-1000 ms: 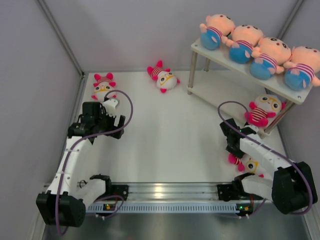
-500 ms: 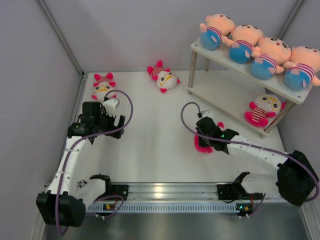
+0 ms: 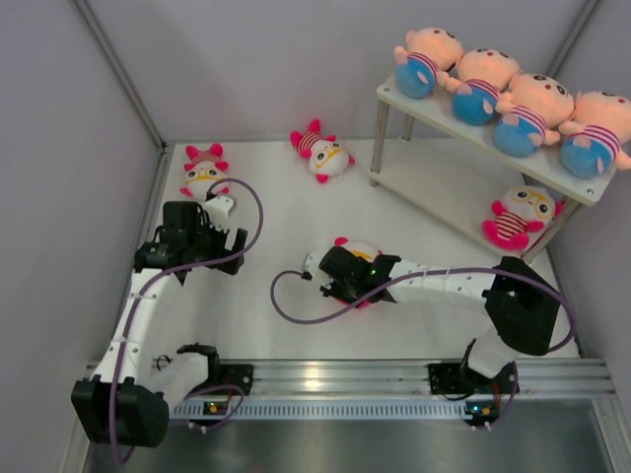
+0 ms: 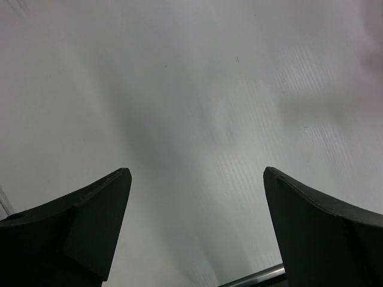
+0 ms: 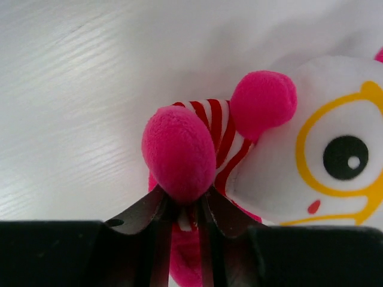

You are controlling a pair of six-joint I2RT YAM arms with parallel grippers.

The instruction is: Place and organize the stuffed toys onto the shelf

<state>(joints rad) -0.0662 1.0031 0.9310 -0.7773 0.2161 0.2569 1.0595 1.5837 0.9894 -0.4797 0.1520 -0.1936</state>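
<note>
A two-tier shelf (image 3: 434, 192) of pale cream boards on thin metal legs stood at the back right of a smooth white table (image 3: 296, 217). Four peach dolls (image 3: 483, 84), soft and round-headed, in striped shirts and blue shorts, lay in a row along the top board, touching one another and filling it. On the lower board, near its right end, sat one pink doll (image 3: 520, 217) with a white face, hot-pink ears and a red-and-white striped body; the rest of that board was bare. Two loose dolls of the same pink kind lay on the table: one (image 3: 204, 169) at the back left, just beyond the left arm, the other (image 3: 322, 153) further right near the back wall. The right arm reached across to the middle of the table, where its gripper (image 5: 184, 210) was pinched narrowly on the held doll (image 5: 287, 179), the dark fingers squeezing striped fabric beneath a plump pink foot; yellow rings circled the black eye on its fuzzy white face, and in the top view the arm hid most of it. The left gripper (image 4: 196, 173) hung with its black fingers spread wide over the faintly ribbed table surface, gripping nothing. Purple cables (image 3: 296, 313) looped from both wrists
</note>
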